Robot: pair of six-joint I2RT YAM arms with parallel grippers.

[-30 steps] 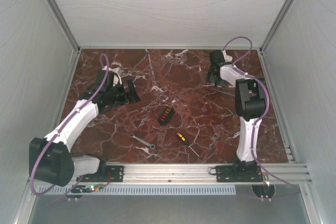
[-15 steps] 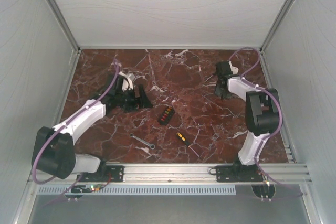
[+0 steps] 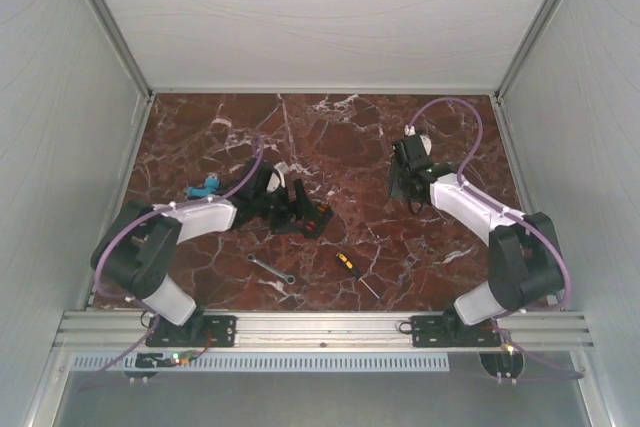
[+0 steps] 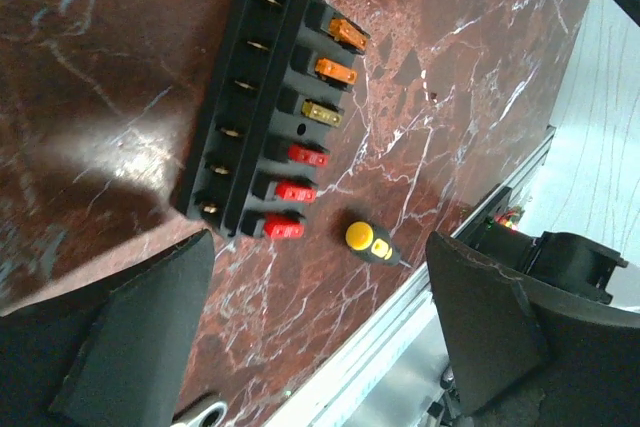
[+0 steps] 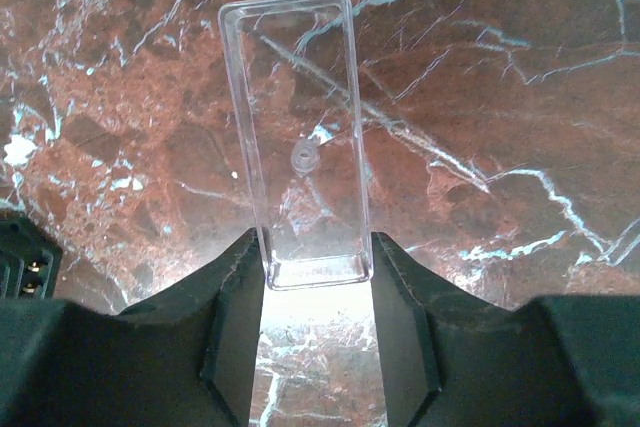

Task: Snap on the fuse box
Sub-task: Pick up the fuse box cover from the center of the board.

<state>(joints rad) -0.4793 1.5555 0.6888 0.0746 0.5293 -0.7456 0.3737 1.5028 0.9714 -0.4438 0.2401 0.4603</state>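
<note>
The left jaws have swung to the fuse box (image 4: pixel 265 107); the right jaws have closed on its cover (image 5: pixel 300 147).

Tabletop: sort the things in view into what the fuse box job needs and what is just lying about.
For the job: fuse box; clear cover, gripped in the right end effector; left end effector, open by the fuse box.
Lying about: screwdriver; wrench; small blue object.
</note>
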